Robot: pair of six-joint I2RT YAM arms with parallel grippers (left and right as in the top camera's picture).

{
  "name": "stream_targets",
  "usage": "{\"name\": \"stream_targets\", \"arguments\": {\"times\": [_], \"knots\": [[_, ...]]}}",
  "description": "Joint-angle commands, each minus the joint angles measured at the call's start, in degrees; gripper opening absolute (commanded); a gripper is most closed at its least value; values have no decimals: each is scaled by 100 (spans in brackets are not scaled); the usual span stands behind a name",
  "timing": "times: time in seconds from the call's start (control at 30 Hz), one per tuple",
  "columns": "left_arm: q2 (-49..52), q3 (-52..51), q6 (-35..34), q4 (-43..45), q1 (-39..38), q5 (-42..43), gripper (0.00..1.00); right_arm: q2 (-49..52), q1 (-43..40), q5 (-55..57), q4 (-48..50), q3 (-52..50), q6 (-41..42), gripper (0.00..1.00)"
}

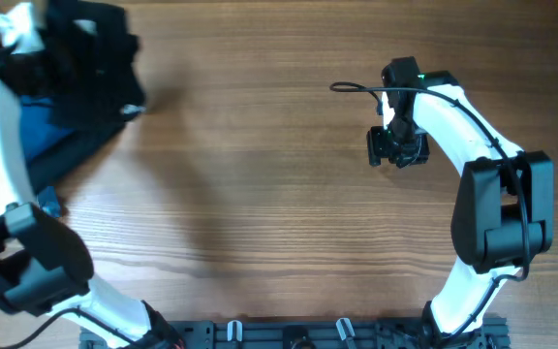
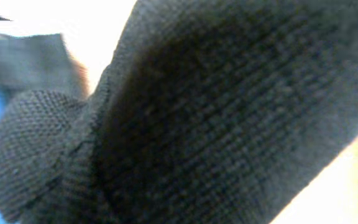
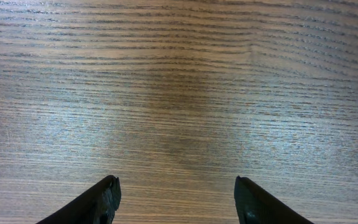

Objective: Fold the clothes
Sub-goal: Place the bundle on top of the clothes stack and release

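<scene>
Black knit cloth is seen filling the left wrist view, thick and ribbed, with a rolled hem at the lower left. A dark garment is found hanging from the left hand at the far left corner of the surface [image 1: 260, 184], partly hiding a blue garment [image 1: 35, 128]. No logo or lettering can be made out on the dark garment.

The left hand [image 1: 37, 44] is holding the cloth up in the air. Its fingers are closed on the fabric. The right hand [image 1: 395, 147] is held over bare wood, well apart from the cloth, with its fingers [image 3: 107, 198] spread wide and nothing between them.

The cloth is judged soft and limp, light for its bulk, and grippy rather than slick. Sagging and bunching are to be expected wherever it is lifted at one point only, and nothing in it is fragile. A hold is best taken at a firm edge, a hem or a shoulder seam, with a second hold opposite, so that the piece can be drawn flat onto the open wood. Care is called for so that the blue garment is not dragged along.
</scene>
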Motion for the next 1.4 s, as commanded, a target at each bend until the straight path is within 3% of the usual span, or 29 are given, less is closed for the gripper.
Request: {"name": "stream_targets", "arguments": {"times": [0.0, 0.37, 0.5, 0.53, 0.63, 0.7, 1.1, 1.23, 1.37], "knots": [[-227, 155, -223, 181, 673, -186, 4, -118, 0, 142, -35, -11, 103, 64], [-140, 155, -225, 822, 2124, -544, 7, -118, -11, 138, -138, -11, 125, 64], [31, 153, -223, 743, 2306, -752, 20, -118, -11, 94, -155, -11, 122, 64], [101, 153, -223, 717, 2343, -754, 25, -118, -11, 96, -181, -11, 122, 64], [190, 153, -221, 715, 2391, -754, 78, -118, -11, 98, -243, -11, 116, 64], [179, 157, -225, 841, 2439, -752, 100, -118, -11, 98, -256, -11, 114, 64], [-1128, 247, -229, 1543, 2743, -1222, 100, -118, -11, 87, -251, -11, 118, 64], [-1449, 247, -487, 1471, 2437, -1176, 100, -118, -11, -271, -177, -11, 111, 85], [-1482, 247, -479, 1182, 1639, -1073, 100, -118, -11, -903, 52, -11, 103, 98]]}}
